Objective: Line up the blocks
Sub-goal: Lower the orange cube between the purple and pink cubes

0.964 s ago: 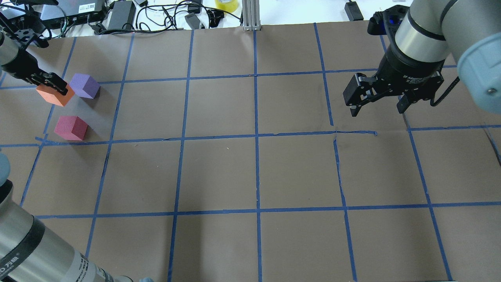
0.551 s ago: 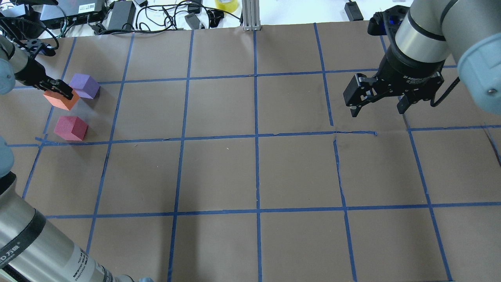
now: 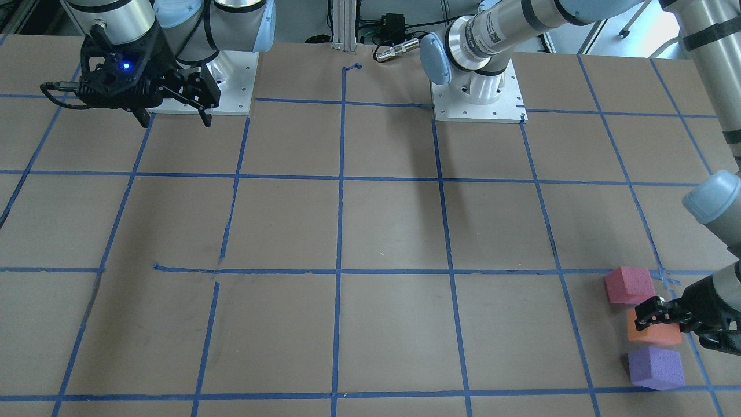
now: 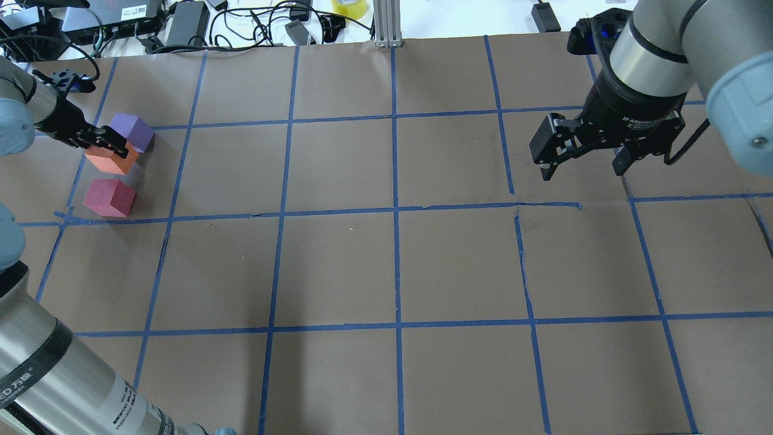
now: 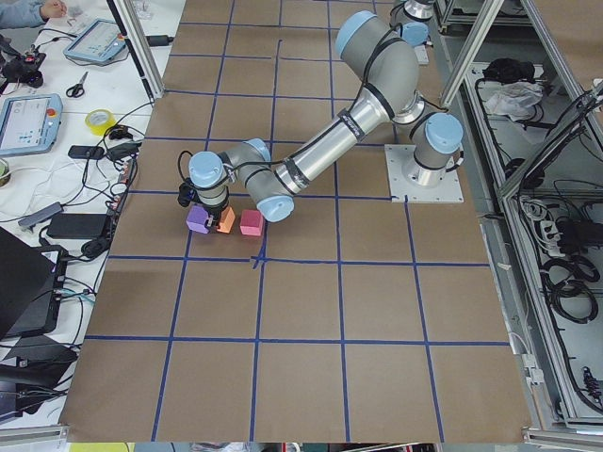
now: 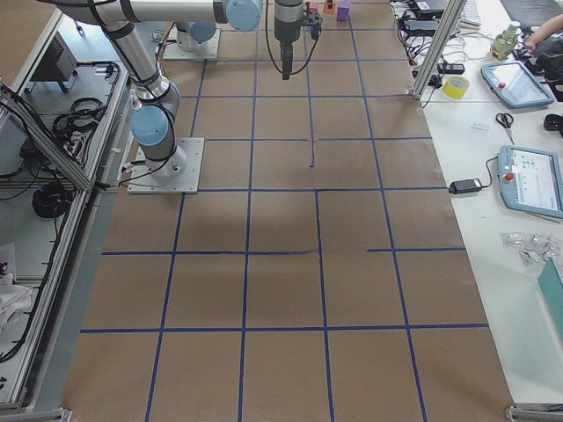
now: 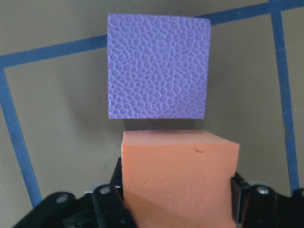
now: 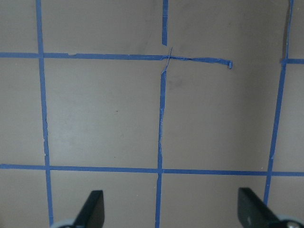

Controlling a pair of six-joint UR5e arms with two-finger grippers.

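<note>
My left gripper (image 4: 105,146) clamps the orange block (image 4: 113,162) (purple block (image 4: 139,130) just beside it at 12 o'clock, wrist view); my right gripper (image 4: 583,172) hangs released.

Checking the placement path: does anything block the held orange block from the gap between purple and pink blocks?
Nothing visible does. The orange block, in the left end effector, is already between the purple block and the pink block.
</note>
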